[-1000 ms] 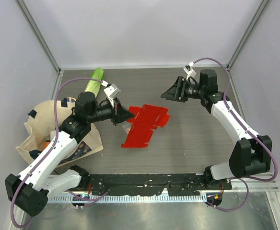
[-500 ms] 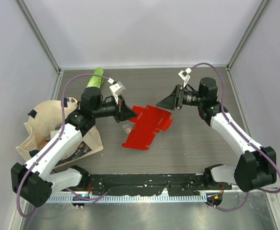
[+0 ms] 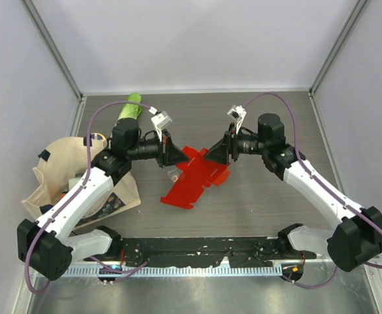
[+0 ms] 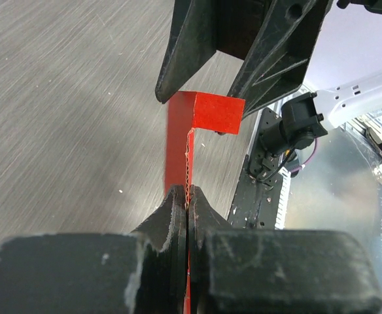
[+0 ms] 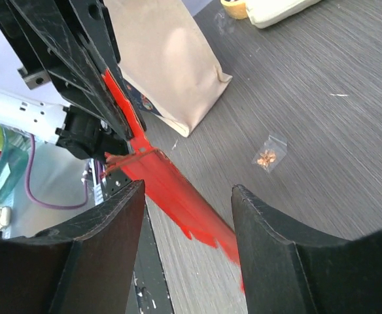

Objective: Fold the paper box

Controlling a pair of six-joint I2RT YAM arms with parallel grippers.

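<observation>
With my left fingers (image 4: pixel 178 208) clamped on the paper box (image 3: pixel 192 183), my wide-open, empty right fingers (image 3: pixel 216 156) needed to straddle its flap squarely.

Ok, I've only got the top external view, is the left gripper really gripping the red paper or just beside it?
Observer: Gripping. The left wrist view shows the left gripper shut on the paper box's edge.
Operator: And the right one?
Observer: The right gripper is open, its fingers either side of the box's far flap.
Operator: That speck by the paper?
Observer: A small clear bag holding coppery bits, lying flat.
</observation>
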